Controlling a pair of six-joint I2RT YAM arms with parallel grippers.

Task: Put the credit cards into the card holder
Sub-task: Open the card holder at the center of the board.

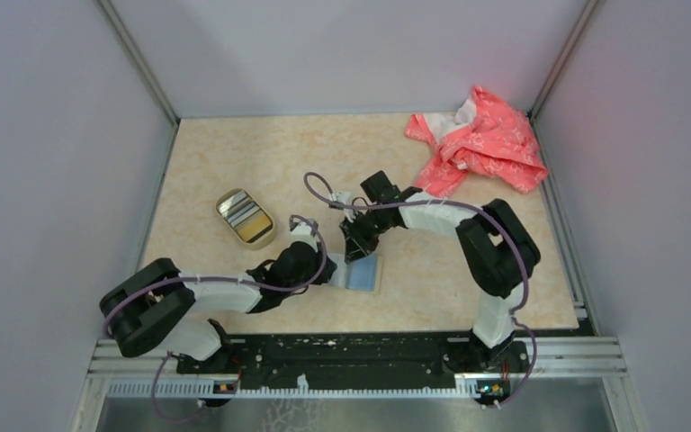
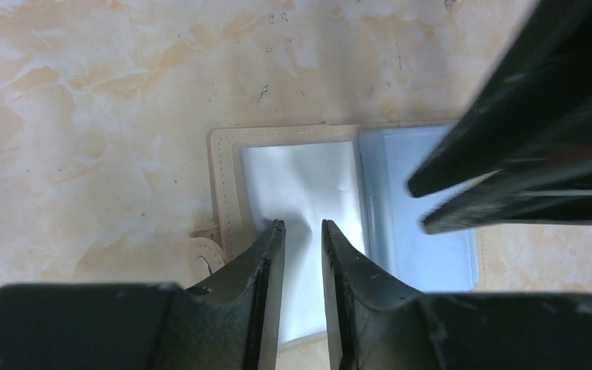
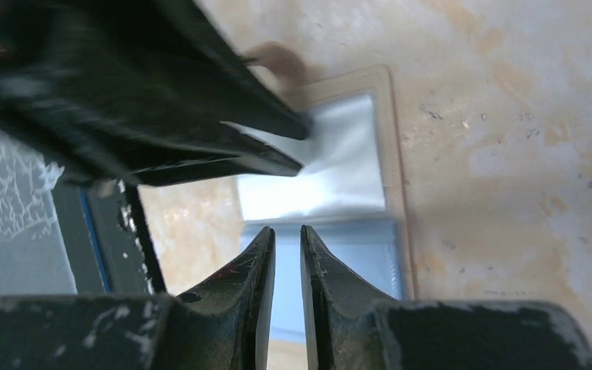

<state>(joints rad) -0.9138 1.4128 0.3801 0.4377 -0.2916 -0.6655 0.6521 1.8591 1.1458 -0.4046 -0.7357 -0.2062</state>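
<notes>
The card holder [image 1: 366, 273] lies open on the tabletop [image 1: 234, 153] just ahead of the arm bases, clear sleeves upward, with both grippers low over it. The left gripper [image 2: 302, 225] has its fingers drawn almost together on the silvery page, and the right gripper [image 3: 285, 230] has the same over the bluish page. I cannot tell whether either nips a sleeve. The credit cards [image 1: 245, 216] sit in the oval dish [image 1: 219, 209], well apart to the left. As I see it, one arm should press the holder flat while the other lifts straight up for a card, without dragging it.
</notes>
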